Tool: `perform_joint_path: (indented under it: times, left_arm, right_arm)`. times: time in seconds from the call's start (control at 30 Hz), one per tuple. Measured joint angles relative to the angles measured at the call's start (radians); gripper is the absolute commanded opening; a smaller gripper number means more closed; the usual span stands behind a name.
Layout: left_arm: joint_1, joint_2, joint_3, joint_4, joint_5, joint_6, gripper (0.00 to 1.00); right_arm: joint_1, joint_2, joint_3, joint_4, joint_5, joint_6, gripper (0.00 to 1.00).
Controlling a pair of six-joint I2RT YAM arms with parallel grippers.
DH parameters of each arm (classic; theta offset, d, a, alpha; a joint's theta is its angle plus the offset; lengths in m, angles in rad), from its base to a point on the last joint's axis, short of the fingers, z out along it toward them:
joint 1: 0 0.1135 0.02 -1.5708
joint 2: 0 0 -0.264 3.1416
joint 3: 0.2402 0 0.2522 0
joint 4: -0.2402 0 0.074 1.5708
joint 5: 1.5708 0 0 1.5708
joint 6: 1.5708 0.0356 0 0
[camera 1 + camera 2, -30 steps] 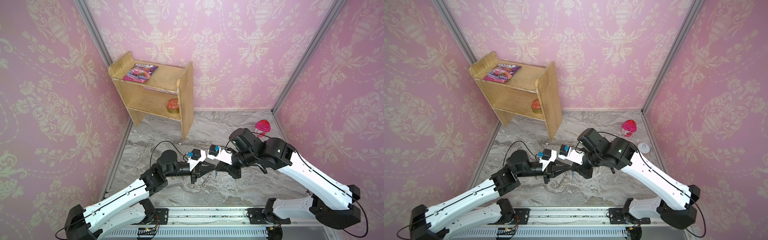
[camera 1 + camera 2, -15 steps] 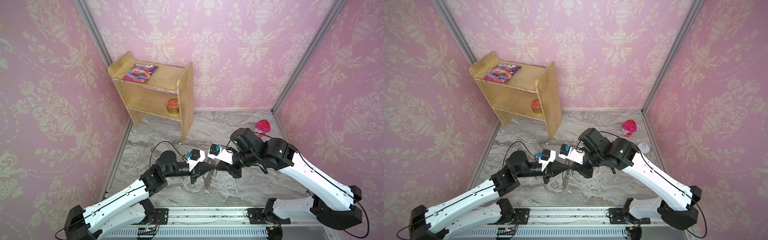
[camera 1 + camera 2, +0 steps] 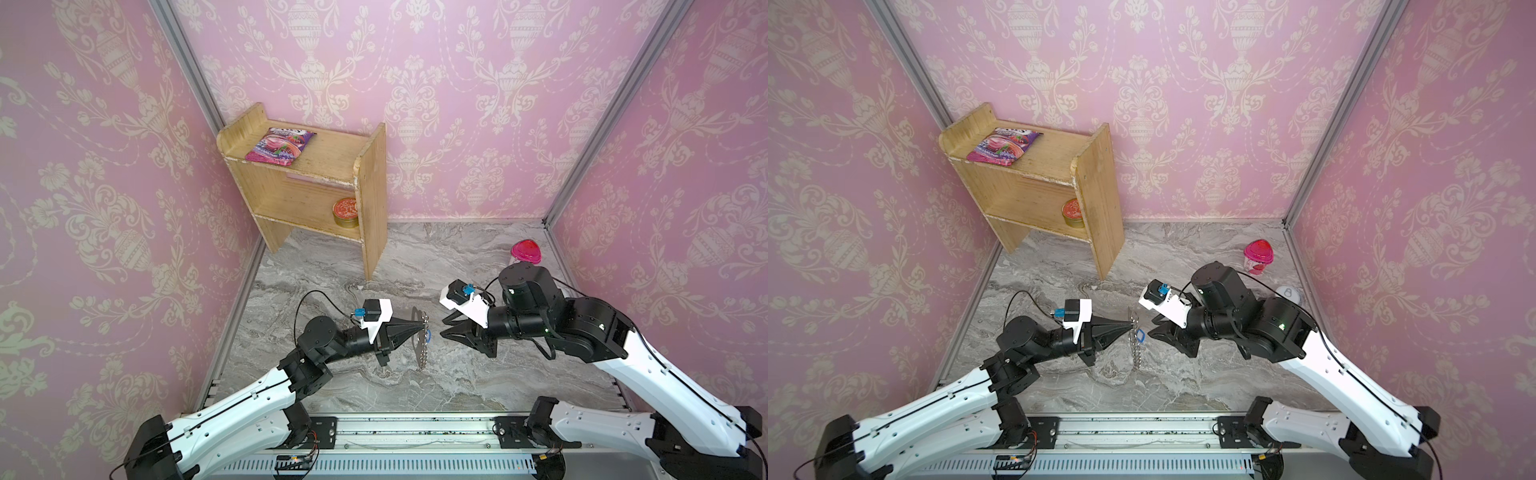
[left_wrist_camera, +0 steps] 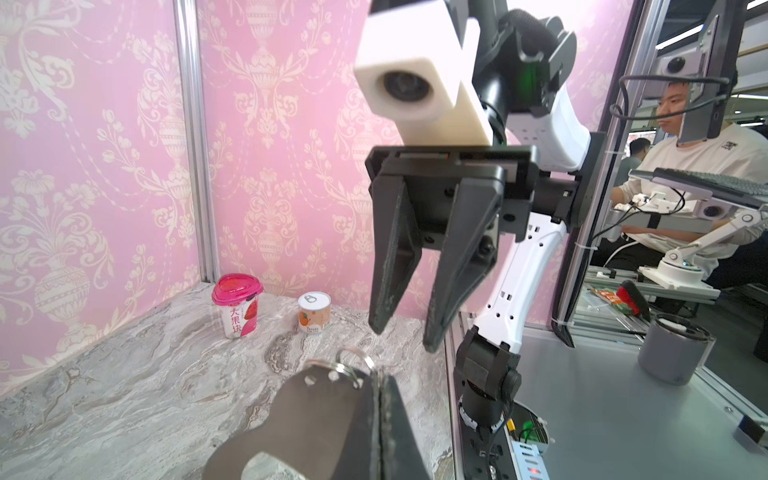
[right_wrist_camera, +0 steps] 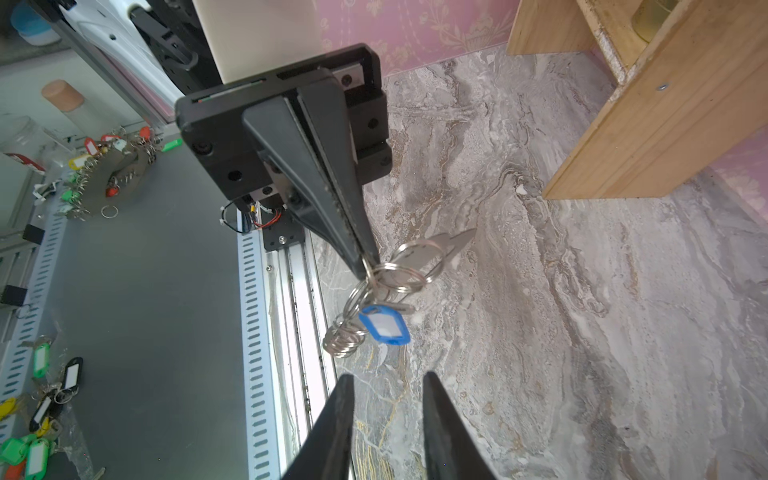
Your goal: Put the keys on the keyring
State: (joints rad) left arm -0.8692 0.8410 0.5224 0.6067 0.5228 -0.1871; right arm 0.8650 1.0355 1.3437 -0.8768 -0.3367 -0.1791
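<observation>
Wooden shelf (image 3: 370,199), rear left: snack packet (image 3: 279,147) on the top board, round tin (image 3: 345,211) on the lower board. Left gripper (image 3: 419,328), centre: jaws pressed together on the keyring (image 3: 422,353), a flat grey plate held edge-on and clear of the marble floor (image 3: 415,257), with its row of small rings hanging below the fingertips. Keys (image 5: 384,326): silvery bunch with a blue white-labelled tag, hanging at the plate's ringed edge just beside the left fingertips; which ring carries it cannot be told. Right gripper (image 3: 442,333), just right of the keys: jaws parted, nothing between them, tips pointing at the tag without touching it. Pink-lidded cup (image 3: 526,251), rear right near the wall. Small can (image 4: 314,312), beside the cup.
</observation>
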Motion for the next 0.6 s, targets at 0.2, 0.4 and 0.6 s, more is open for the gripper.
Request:
perform_joint_path:
  times: [0.2, 0.4, 0.6]
  left_arm:
    - [0.0, 0.006, 0.0, 0.056, -0.009, -0.022, 0.0]
    - [0.0, 0.006, 0.0, 0.076, -0.009, -0.033, 0.0]
    - [0.0, 0.006, 0.0, 0.087, -0.009, -0.034, 0.0]
  right_arm:
    - [-0.003, -0.01, -0.092, 0.105, -0.021, 0.032, 0.4]
    - [-0.018, -0.01, -0.116, 0.164, -0.06, 0.051, 0.42]
    - [-0.021, -0.008, -0.145, 0.222, -0.097, 0.077, 0.43]
